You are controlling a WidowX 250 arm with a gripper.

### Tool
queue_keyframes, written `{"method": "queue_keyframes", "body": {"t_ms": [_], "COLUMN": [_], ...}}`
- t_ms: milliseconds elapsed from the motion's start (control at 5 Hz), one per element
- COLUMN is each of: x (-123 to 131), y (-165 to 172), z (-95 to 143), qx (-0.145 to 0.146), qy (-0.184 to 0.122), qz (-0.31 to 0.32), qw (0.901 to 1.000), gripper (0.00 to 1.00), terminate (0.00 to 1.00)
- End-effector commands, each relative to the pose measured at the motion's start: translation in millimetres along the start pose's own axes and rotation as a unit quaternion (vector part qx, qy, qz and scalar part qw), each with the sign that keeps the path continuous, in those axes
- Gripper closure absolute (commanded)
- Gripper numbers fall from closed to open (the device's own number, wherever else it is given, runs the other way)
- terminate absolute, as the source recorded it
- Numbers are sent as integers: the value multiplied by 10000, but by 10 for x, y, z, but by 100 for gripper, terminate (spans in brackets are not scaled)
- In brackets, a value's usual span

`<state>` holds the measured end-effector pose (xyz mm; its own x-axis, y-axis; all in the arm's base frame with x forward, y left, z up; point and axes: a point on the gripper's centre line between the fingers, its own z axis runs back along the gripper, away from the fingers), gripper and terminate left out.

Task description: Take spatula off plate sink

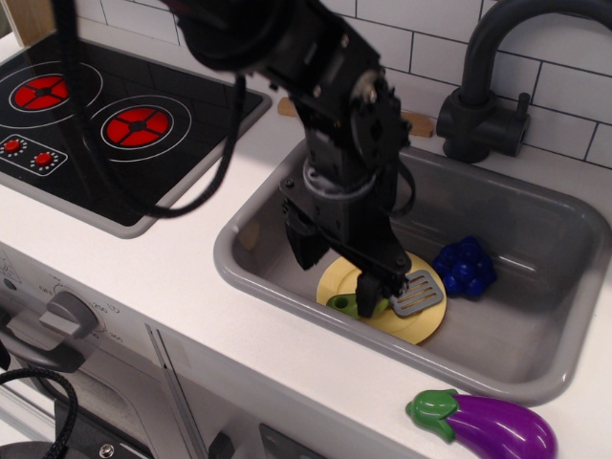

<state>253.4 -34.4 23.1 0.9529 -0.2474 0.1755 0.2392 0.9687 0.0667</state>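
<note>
The spatula lies on the pale-yellow plate inside the grey sink. Its grey slotted blade shows to the right; its lime-green handle is mostly hidden behind my finger. My black gripper is open and has come down over the plate, its jaws standing on either side of the handle. One finger stands just in front of the handle; the other is at the plate's left rim. Contact with the handle cannot be told.
Blue toy grapes lie in the sink right of the plate. The dark faucet stands behind the sink. A purple eggplant lies on the counter at front right. The black stovetop is at left.
</note>
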Motion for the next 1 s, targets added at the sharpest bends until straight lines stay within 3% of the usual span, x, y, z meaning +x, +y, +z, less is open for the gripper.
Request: {"method": "queue_keyframes", "body": {"t_ms": [0, 200, 800], "x": [-75, -63, 121], "y": [-27, -68, -71], "z": [-47, -111, -225], "qx": [-142, -181, -267], "qy": [-130, -163, 200], "qz": [-145, -75, 298], "qw": [9997, 9997, 9990], "gripper": [0, 0, 0], "terminate": [0, 0, 0]}}
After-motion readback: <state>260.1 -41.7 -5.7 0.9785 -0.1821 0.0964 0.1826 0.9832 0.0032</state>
